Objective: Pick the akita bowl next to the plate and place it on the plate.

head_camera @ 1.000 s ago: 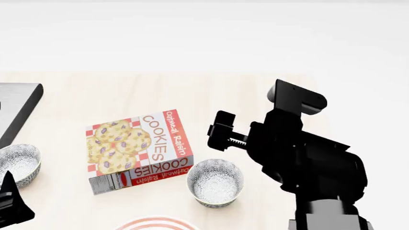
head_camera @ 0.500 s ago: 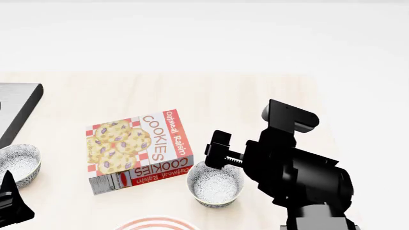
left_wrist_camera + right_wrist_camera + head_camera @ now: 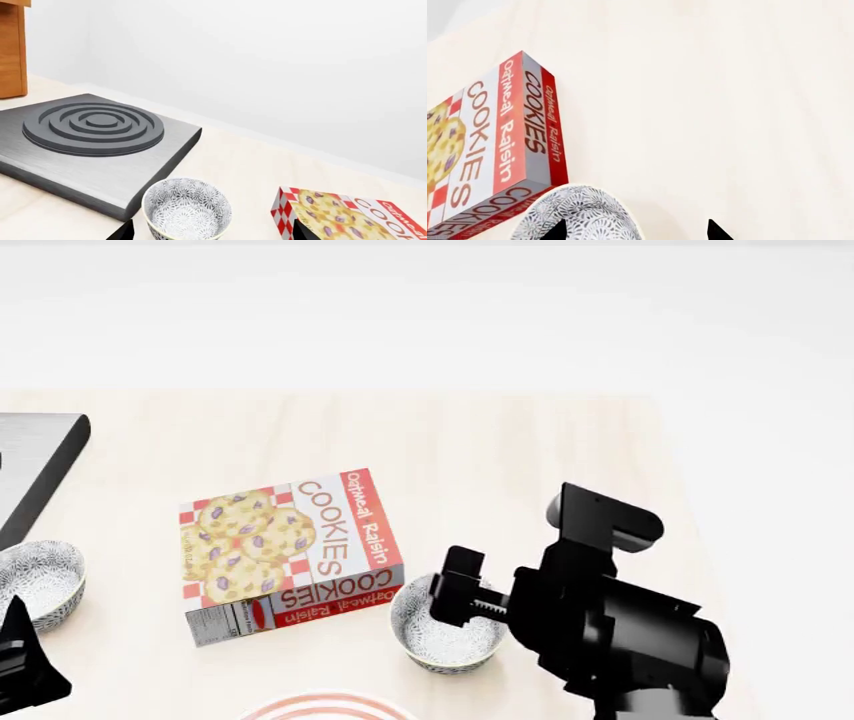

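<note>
The akita bowl (image 3: pixel 447 635) sits on the table (image 3: pixel 534 450) at the plate's (image 3: pixel 327 706) one o'clock, touching the cookie box (image 3: pixel 287 552). The right gripper (image 3: pixel 461 600) hangs over its rim, fingers spread, gripping nothing. Whether the left gripper's (image 3: pixel 24 665) fingers are parted, I cannot tell.

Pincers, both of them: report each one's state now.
Left pincer: open, empty, tips either side of the second bowl.
Right pincer: open, holding nothing, above the akita bowl.
</note>
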